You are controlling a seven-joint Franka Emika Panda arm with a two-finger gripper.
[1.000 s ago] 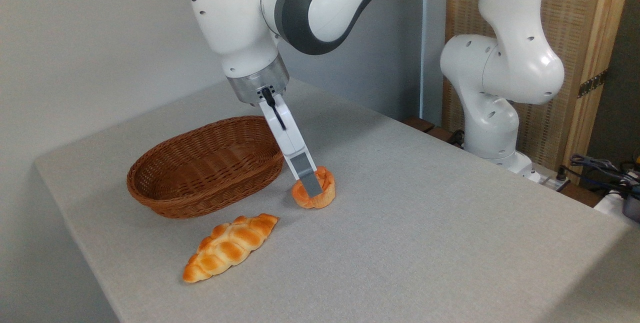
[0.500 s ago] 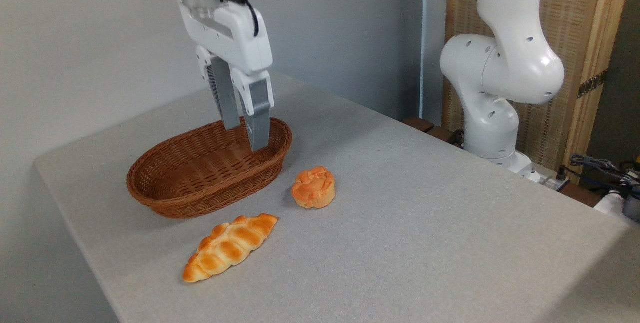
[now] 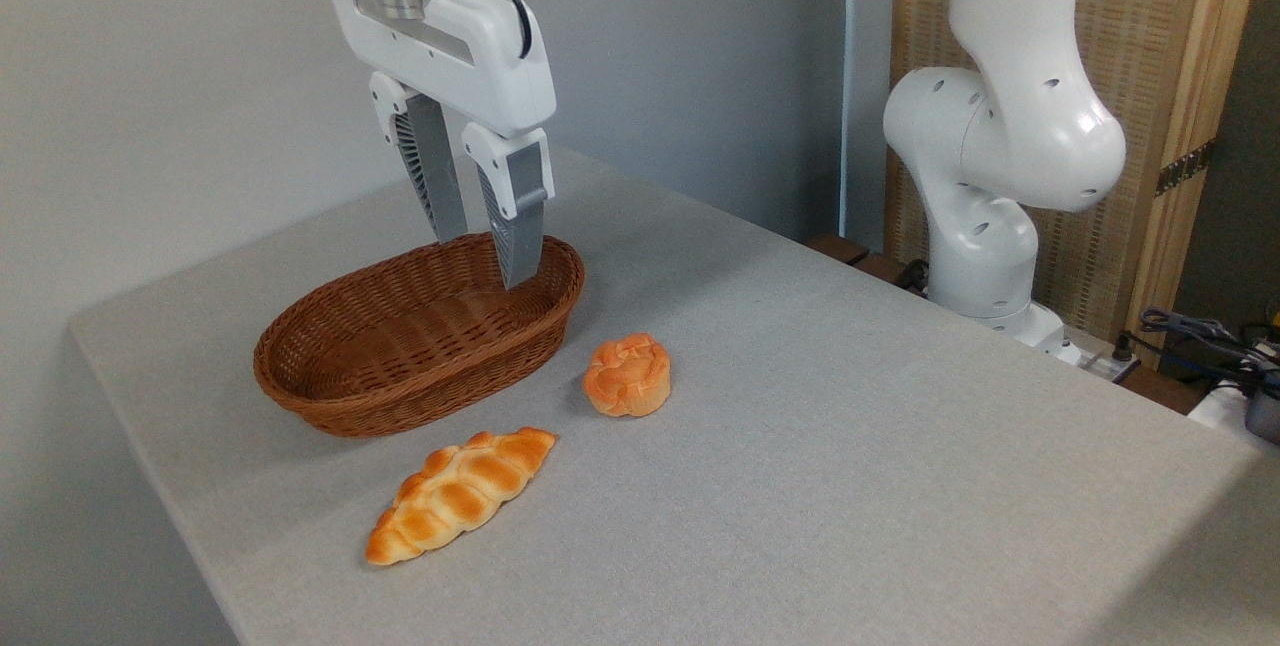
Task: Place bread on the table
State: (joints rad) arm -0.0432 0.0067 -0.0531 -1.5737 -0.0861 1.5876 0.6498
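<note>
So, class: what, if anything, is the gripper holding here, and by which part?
Nothing. The gripper hangs open and empty above the wicker basket. The bun sits free on the table, clear of the fingers.

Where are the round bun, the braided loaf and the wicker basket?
round bun (image 3: 627,377), fixed camera, its swirled top.
braided loaf (image 3: 458,492), fixed camera, middle of its crust.
wicker basket (image 3: 440,388), fixed camera, its near outer wall.

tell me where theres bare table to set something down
The table is bare across its whole right half, from the bread to the right edge. It is crowded on the left, where the basket, bread and long loaf cluster.
</note>
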